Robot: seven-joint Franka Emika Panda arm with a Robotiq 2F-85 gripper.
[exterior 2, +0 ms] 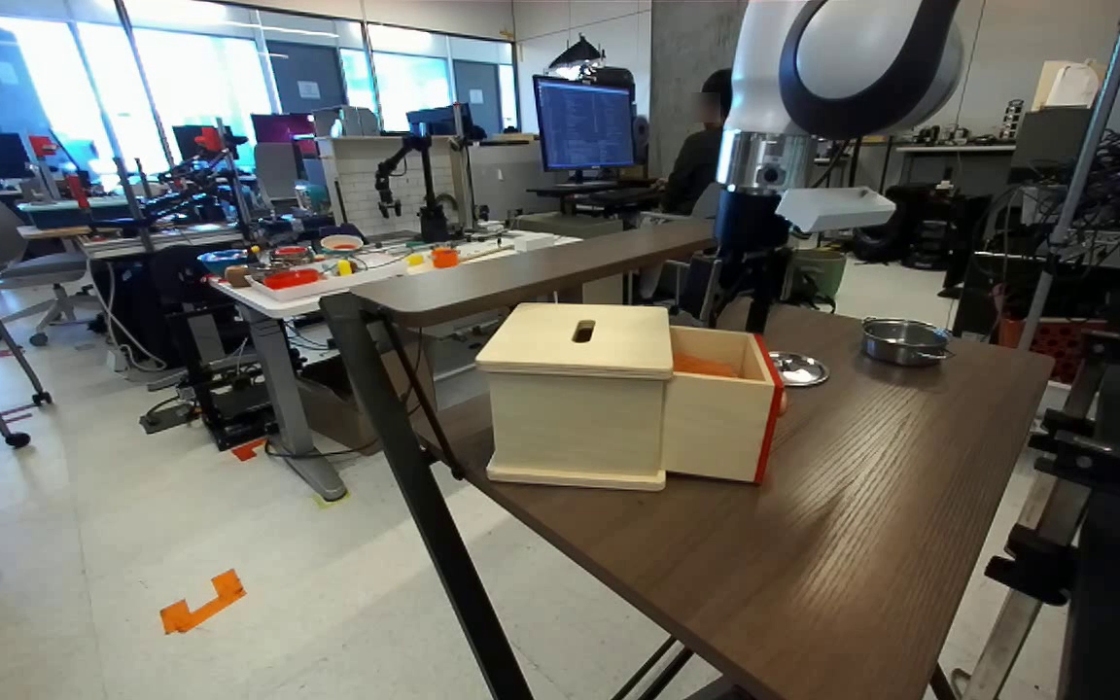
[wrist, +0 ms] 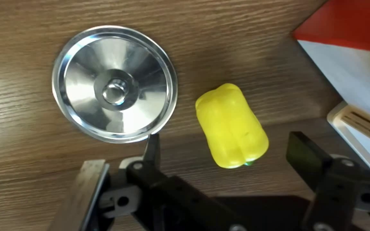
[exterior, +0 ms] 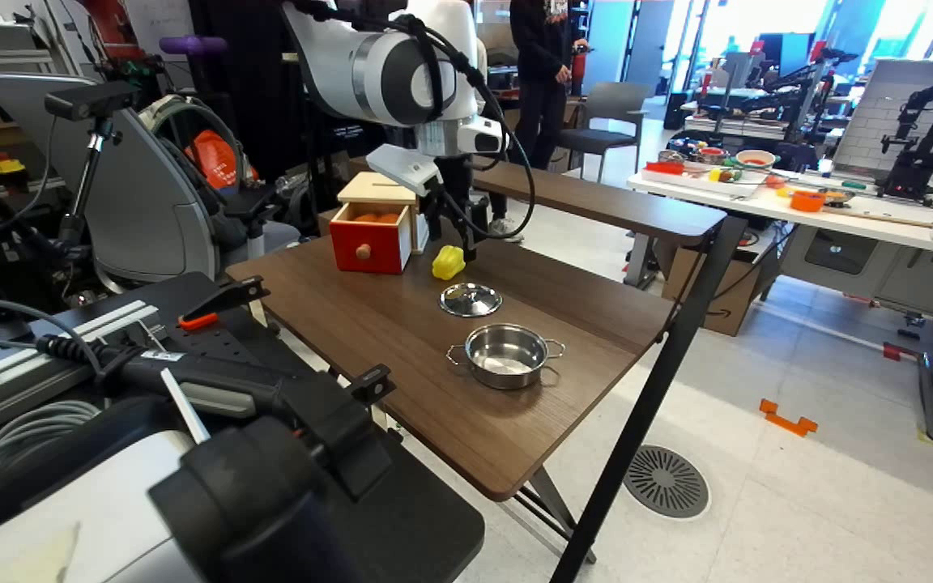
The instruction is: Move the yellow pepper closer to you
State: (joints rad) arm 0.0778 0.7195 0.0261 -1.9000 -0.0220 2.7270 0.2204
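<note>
Flanking one smooth, lobed yellow pepper (wrist: pixel 232 126) are one round metal lid (wrist: pixel 114 88) and one red-fronted wooden box (exterior: pixel 377 241); the black gripper (wrist: pixel 225 142) gapes.

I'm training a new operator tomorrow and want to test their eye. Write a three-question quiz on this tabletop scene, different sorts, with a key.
1. True or false: the black two-fingered pincer has its jaws apart.
2. Fill in the missing word: the red-fronted wooden drawer of the pale wooden box stands ____.
3. Multiple choice: in the wrist view, what lies directly left of the bright yellow, blocky toy pepper?
A: the red-fronted wooden drawer
B: a round, shiny metal lid
C: a silver, two-handled metal pot

Key:
1: true
2: open
3: B
</note>
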